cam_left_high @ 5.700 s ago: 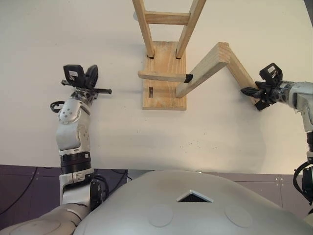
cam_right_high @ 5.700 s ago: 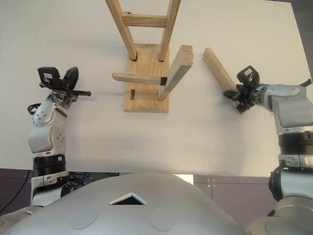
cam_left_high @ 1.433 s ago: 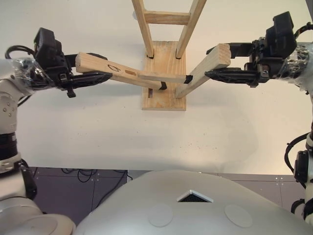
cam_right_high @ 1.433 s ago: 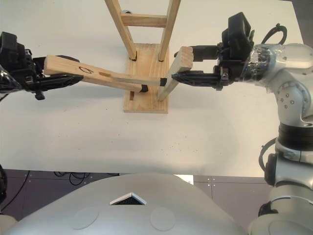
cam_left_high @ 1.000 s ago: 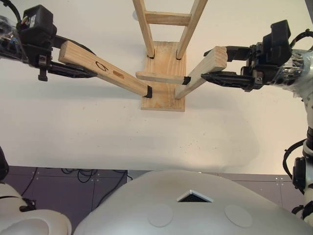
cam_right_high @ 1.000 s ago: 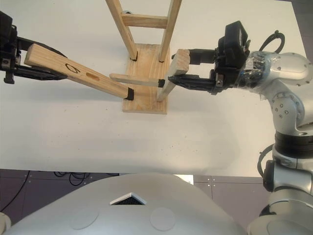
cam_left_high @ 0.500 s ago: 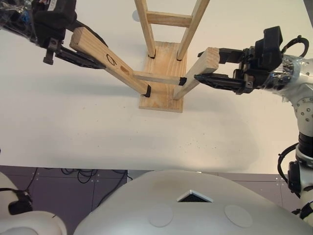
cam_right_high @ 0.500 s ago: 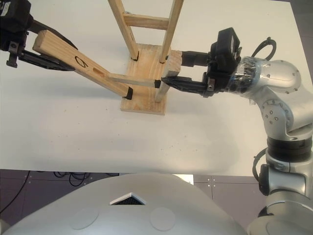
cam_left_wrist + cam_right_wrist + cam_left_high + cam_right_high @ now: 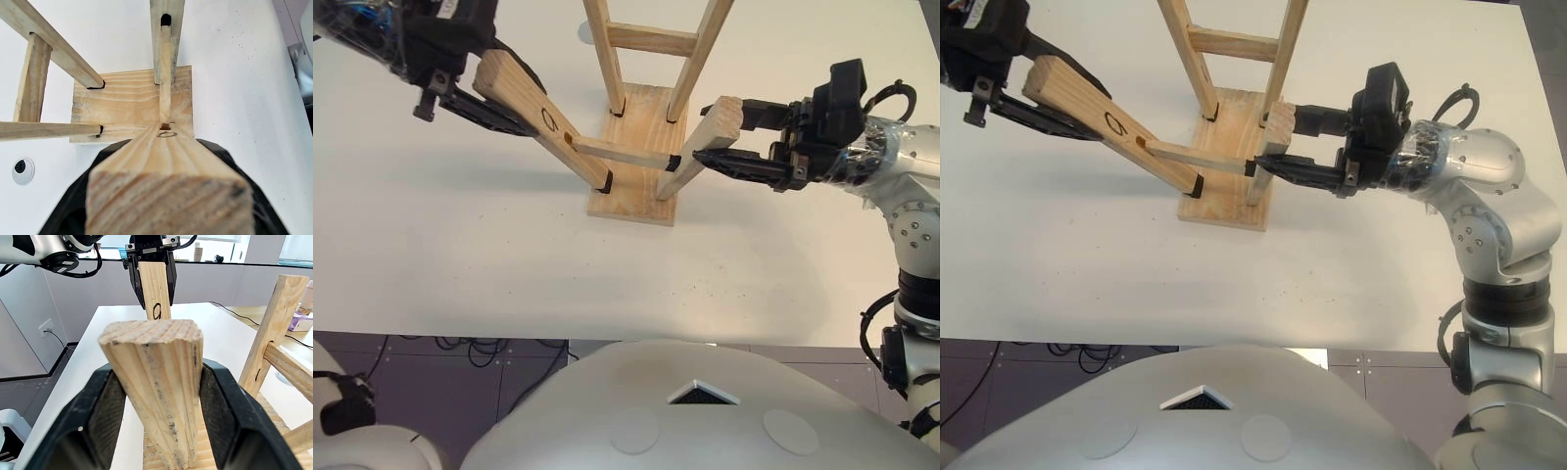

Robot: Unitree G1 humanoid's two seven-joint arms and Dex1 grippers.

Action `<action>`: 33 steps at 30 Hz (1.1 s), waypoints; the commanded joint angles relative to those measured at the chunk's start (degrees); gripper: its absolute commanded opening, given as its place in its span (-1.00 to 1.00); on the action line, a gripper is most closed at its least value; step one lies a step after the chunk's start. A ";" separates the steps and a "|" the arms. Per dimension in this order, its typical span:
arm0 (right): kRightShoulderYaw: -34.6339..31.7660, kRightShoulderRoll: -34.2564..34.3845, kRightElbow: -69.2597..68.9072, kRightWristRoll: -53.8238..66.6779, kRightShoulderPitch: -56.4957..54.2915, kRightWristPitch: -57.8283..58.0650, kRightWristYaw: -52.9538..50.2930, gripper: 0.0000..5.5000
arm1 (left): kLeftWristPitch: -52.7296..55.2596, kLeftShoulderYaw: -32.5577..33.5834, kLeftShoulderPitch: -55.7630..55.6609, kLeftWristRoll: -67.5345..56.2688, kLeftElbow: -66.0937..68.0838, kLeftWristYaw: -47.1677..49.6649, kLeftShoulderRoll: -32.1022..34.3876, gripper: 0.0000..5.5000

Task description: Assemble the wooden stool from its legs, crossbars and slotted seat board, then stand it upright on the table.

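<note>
The slotted seat board (image 9: 626,193) lies flat on the white table, with two legs and a crossbar (image 9: 650,38) standing in its far end. My left gripper (image 9: 530,113) is shut on a tilted leg (image 9: 544,123) marked with a figure, whose black-tipped foot rests at the board's near left. My right gripper (image 9: 703,131) is shut on a second tilted leg (image 9: 701,147) at the near right. A thin crossbar (image 9: 622,153) sticks out of the right leg and meets the left leg's slot (image 9: 166,126). The right wrist view shows its fingers (image 9: 98,421) clamped on the leg's end.
The white table (image 9: 460,255) has open room left, right and in front of the board. A small round plug (image 9: 23,166) sits in the table beyond the board's far corner. The table's front edge runs near my body.
My left gripper took a leg from my right gripper and brought it to the board; my right gripper moved to the near right leg. Both legs have tilted steeper, closing on the crossbar.
</note>
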 commanded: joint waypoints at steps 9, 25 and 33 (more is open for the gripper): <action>7.81 1.73 -1.42 -2.47 2.20 3.19 -0.37 -0.23 | 11.15 -1.42 5.58 3.54 -11.28 1.43 -7.16 -0.27; 11.79 -0.54 1.26 -7.70 0.35 3.09 0.68 0.28 | 12.75 13.82 15.71 -1.23 -10.46 10.75 -13.13 0.10; 7.79 -2.60 2.04 -8.09 1.45 3.68 2.82 0.29 | 15.65 27.91 20.58 -8.29 -9.97 13.61 -8.54 0.10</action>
